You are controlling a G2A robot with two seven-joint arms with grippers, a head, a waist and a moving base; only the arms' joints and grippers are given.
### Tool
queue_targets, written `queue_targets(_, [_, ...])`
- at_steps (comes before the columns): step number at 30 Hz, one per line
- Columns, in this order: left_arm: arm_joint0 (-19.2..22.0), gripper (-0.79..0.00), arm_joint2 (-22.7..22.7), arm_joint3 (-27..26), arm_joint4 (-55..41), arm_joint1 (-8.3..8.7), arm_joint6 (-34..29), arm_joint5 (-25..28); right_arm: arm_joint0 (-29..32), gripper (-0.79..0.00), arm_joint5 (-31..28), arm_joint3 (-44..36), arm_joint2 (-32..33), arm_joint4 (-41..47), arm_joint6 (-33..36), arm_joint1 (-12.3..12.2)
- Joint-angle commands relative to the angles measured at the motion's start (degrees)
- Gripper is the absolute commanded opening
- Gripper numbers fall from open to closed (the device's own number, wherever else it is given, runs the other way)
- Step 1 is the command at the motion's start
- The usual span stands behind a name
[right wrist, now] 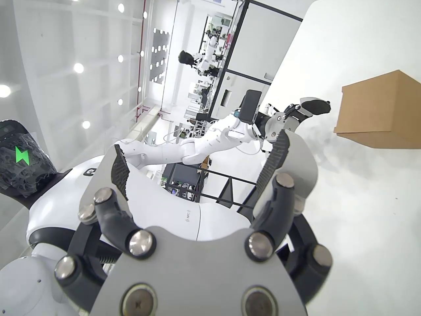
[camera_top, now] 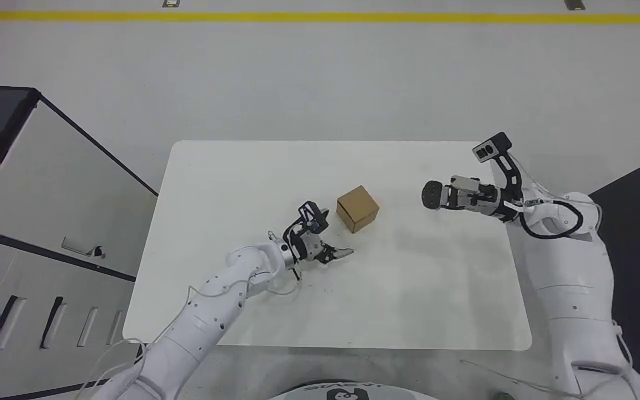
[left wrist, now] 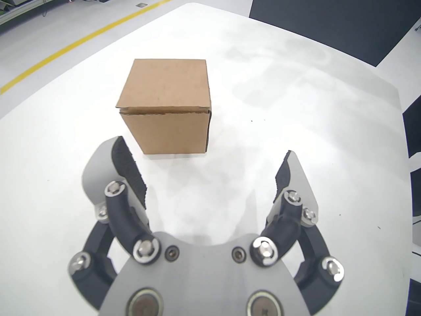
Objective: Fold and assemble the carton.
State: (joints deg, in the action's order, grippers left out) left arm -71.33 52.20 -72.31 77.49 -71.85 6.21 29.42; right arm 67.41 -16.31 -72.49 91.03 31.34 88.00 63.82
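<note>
Left claw [left wrist: 204, 147], white table [left wrist: 296, 100], yellow-lined floor [camera_top: 300, 80]

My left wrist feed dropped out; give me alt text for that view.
A closed brown carton stands on the white table, just beyond the open left gripper, which holds nothing and does not touch it.

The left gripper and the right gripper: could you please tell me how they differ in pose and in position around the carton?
The left gripper sits on the robot-facing side of the carton, seemingly closer; the right gripper is off to its right, farther away. The left gripper tilts down toward the table; the right gripper is rolled sideways, roughly level. Both are open, empty and clear of the carton.
</note>
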Motion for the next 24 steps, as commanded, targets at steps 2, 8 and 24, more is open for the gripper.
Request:
queue_targets(2, [0.9,0.0,-0.9,1.8,-1.6,-0.6,3.4,-0.3,0.0,0.0,0.0,0.0,0.0,0.0,0.0,0.0])
queue_targets(8, [5.2,0.0,-4.5,8.7,-2.9,-2.74,6.5,-3.2,0.0,0.0,0.0,0.0,0.0,0.0,0.0,0.0])
queue_targets(24, [7.7,0.0,-5.7,13.8,-3.7,-4.27,10.0,-6.9,0.0,0.0,0.0,0.0,0.0,0.0,0.0,0.0])
